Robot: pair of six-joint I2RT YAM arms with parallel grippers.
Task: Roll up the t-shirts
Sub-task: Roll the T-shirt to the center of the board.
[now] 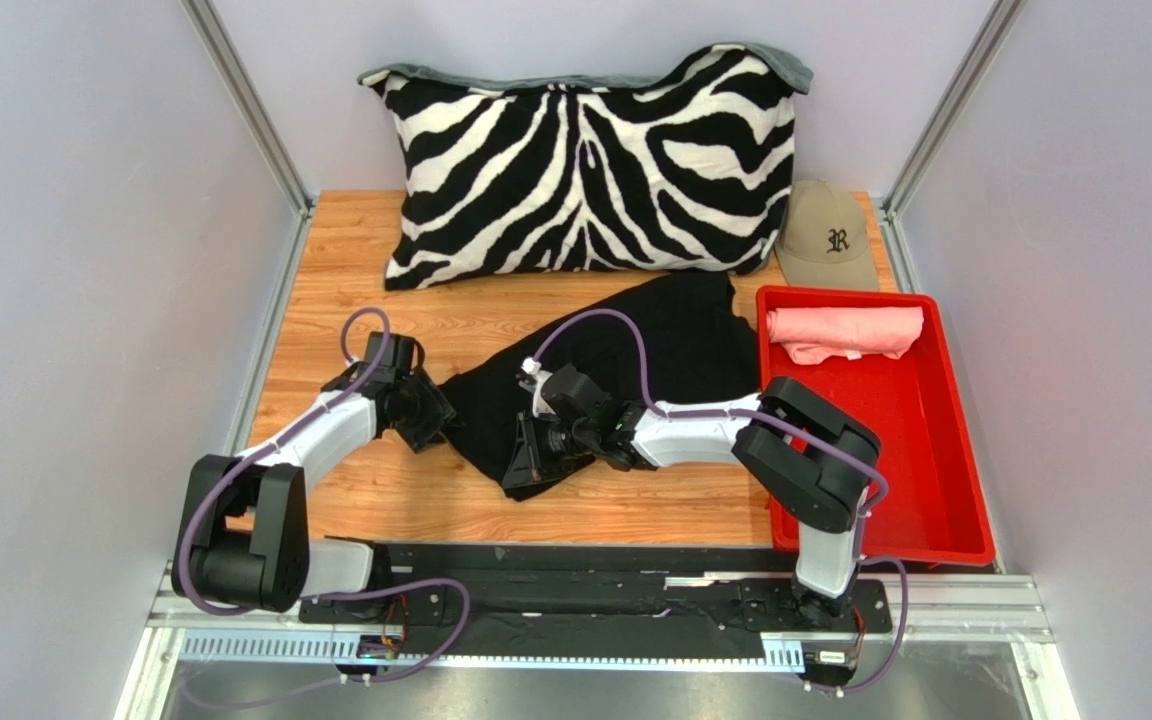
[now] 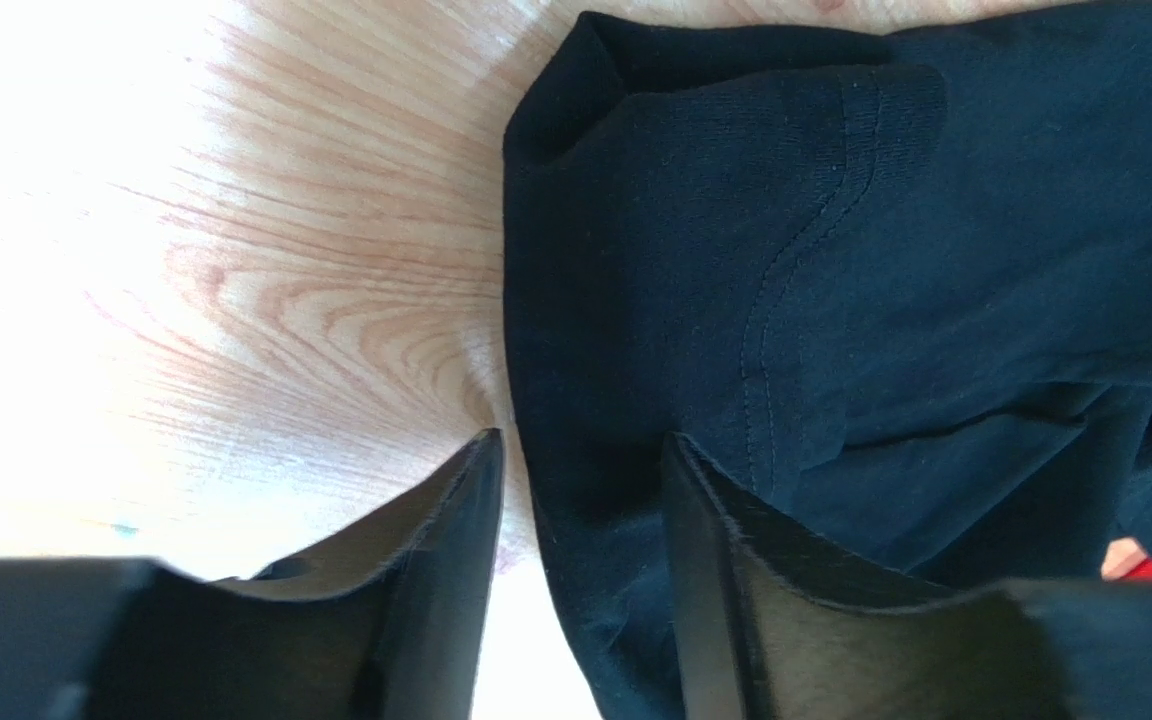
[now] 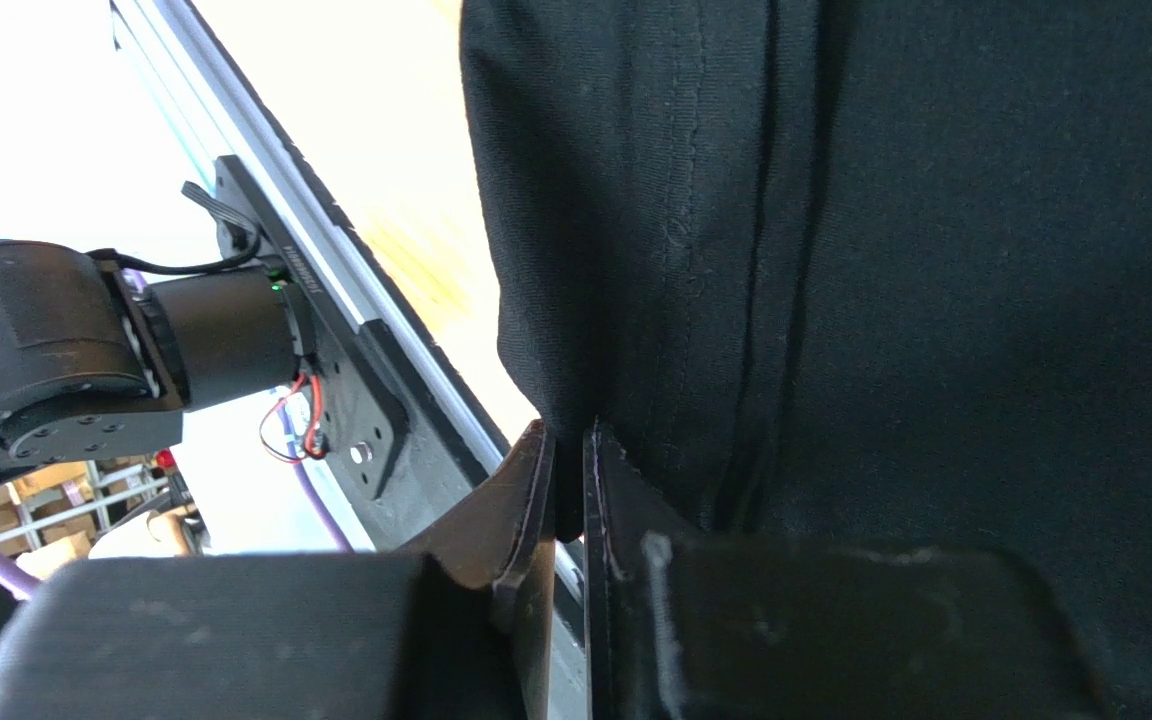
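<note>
The black t-shirt lies spread and creased on the wooden table. My left gripper is open at its left edge. In the left wrist view the shirt's edge runs between the spread jaws of that gripper. My right gripper is at the shirt's near left corner. In the right wrist view this gripper is shut on a fold of the black cloth, lifted off the table. The salmon pink t-shirt lies rolled at the far end of the red tray.
A zebra-striped pillow stands along the back of the table. A tan cap sits behind the tray at the back right. Grey walls close both sides. The arms' base rail runs along the near edge.
</note>
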